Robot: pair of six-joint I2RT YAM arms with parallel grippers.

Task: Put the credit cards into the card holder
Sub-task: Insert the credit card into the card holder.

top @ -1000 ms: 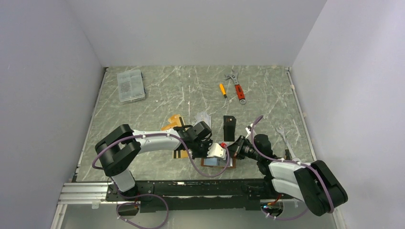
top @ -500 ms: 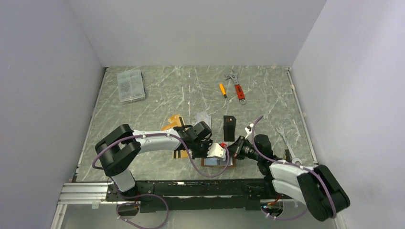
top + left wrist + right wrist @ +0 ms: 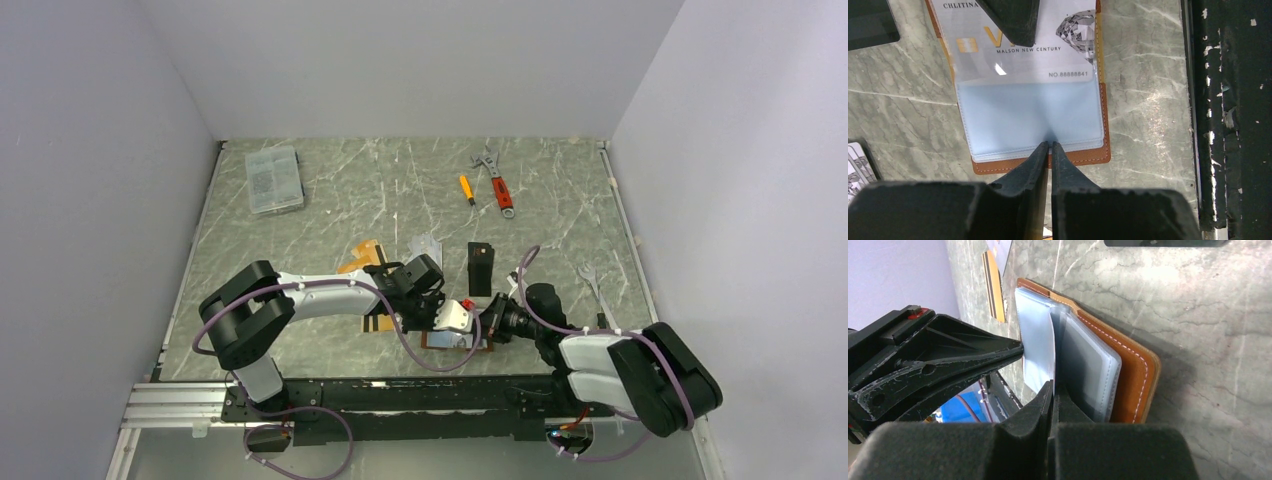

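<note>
The tan-brown leather card holder [image 3: 1040, 161] lies open on the grey marbled counter [image 3: 1148, 100] near its front edge, and a silver-grey credit card [image 3: 1048, 45] with a diamond print is held at the mouth of one clear plastic sleeve. The left gripper [image 3: 1050, 148] has its jaws pressed together, their tips at the edge of the sleeve stack. The right gripper [image 3: 1052, 390] has its jaws pinching the silver-grey diamond-print card, with orange-gold cards [image 3: 993, 285] lying beyond on the counter.

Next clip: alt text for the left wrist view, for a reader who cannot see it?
The left claw, fingers closed, meets the near edge of the empty clear sleeves of the open brown card holder on the marble table. A silver diamond-print card is held at the mouth of a sleeve by the right claw.
</note>
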